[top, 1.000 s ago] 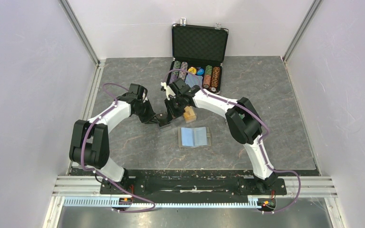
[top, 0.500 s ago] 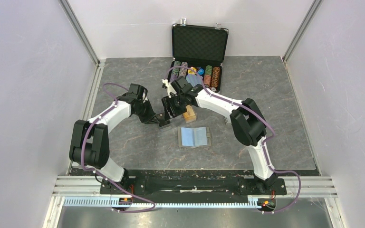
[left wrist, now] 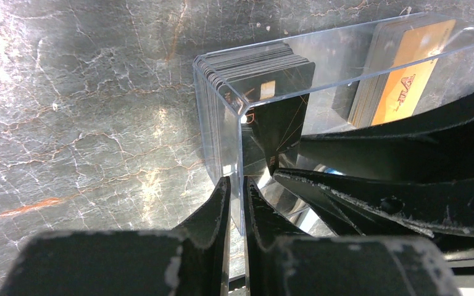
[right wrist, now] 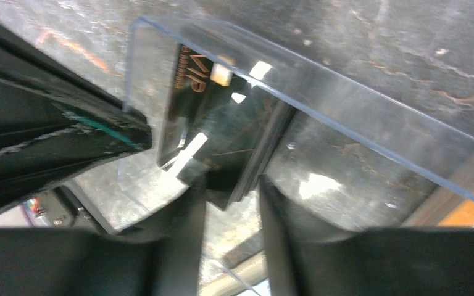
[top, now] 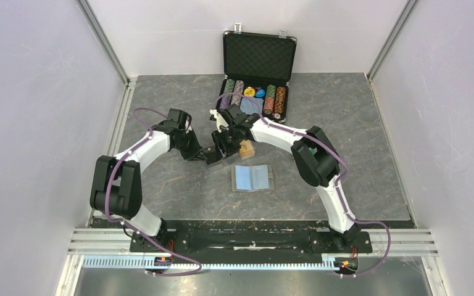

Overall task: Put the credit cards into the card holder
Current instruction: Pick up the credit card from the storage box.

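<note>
- Grey marbled table (top: 358,135) with pale walls (top: 37,92) on three sides; both of my arms meet near its middle.
- My left gripper (left wrist: 234,185) is pressed together on the wall of a clear box (left wrist: 219,135), right by a corner, with one finger on each side of the wall.
- My right gripper (right wrist: 231,188) is down at the same box, fingers spread to either side of the black cards (right wrist: 222,135). I cannot tell whether the pads press on them.
- That box stands on the table between the two grippers and holds both sets of cards, upright on edge.
- Black cards sit stacked at the end I am pinching. Orange cards (left wrist: 407,80) stand at the other end, with a gap between the sets.
- Each black card is glossy, with a small gold chip square and fine gold lines. The right wrist view shows "VIP" lettering on the front one.
- Orange cards are bright, and the front one carries darker lettering on its face.
- My target, the wallet (top: 252,177), lies opened flat with its light blue lining up. It is just nearer the arm bases than the box, and apart from it.
- Farther out, a black case (top: 259,58) stands open at the back wall, its foam-lined lid upright.
- Its tray holds rows of chips (top: 274,100) and a blue deck (top: 251,106).
</note>
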Motion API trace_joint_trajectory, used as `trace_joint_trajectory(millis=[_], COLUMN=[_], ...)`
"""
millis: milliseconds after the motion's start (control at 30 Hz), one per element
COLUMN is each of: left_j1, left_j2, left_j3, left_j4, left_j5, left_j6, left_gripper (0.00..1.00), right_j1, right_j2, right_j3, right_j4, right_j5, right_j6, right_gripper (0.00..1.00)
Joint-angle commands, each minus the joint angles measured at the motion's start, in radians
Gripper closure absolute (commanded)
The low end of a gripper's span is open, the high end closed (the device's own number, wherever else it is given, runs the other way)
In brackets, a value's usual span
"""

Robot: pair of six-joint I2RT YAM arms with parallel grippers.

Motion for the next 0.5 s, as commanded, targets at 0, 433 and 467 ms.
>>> trace_joint_trajectory(millis=[0,433,467], left_j1=[-0.029,-0.029,-0.029], left_j2=[0.027,0.026,0.025], left_j3=[-0.017,-0.022,-0.023], left_j4=[0.019,0.018,0.018], left_j5=[0.006,0.004,0.004], left_j6=[0.020,0.021,0.020], left_gripper=[0.93,0.93,0.93], right_j1=[0.006,-0.007,-0.007], right_j2=[0.019,-0.019,-0.022], right_j3=[0.002,0.011,0.013], right_j4=[-0.019,-0.057,-0.058], right_j5=[-0.022,0.020,0.018], right_j6=[-0.009,-0.030,-0.030], right_gripper=[0.79,0.95,0.89])
